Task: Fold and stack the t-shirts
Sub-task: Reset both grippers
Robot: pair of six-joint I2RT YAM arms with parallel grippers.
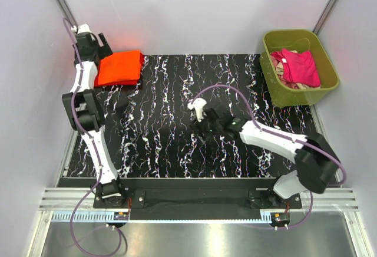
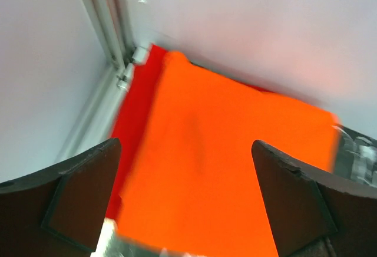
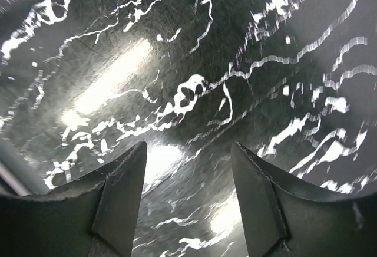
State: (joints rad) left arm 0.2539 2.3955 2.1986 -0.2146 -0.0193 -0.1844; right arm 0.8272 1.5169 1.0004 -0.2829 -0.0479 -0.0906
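Partly done, left gripper [image 2: 187,195] and right gripper [image 3: 188,204] spread: bright orange cloth t-shirt [image 1: 119,67] folded on red one [image 2: 132,121], magenta pink one [image 1: 300,67] unfolded.

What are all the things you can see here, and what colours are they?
orange t-shirt: one, bright orange, folded at the table's far left corner
red t-shirt: one, red, under the orange one with an edge peeking out
pink t-shirt: one, magenta pink, crumpled in the tub
beige t-shirt: one, beige, in the tub, mostly under the pink one
tub: one, olive green, far right corner
table: one, black with white streaks, under everything
left gripper: one, dark fingers, open over the orange t-shirt, holding nothing
right gripper: one, dark fingers, open over the middle of the table, holding nothing
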